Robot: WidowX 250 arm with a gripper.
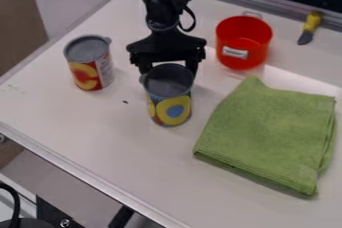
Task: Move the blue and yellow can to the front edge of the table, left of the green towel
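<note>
The black gripper (167,66) hangs down at the upper middle of the view, right at the back rim of a closed can (170,106) with a yellow and blue label. That can stands upright, its grey lid facing up. To its upper left is a second closed can (89,67), upright, with a red and yellow fruit label. A red cup (243,44) with a small white label stands to the right of the gripper. A folded green cloth (270,132) lies flat to the right of the nearer can.
A small yellow-handled tool (310,26) with a dark blade lies at the upper right of the white table (100,132). A metal rail (287,8) runs along the back. The table's front edge slants down from the left toward the bottom middle.
</note>
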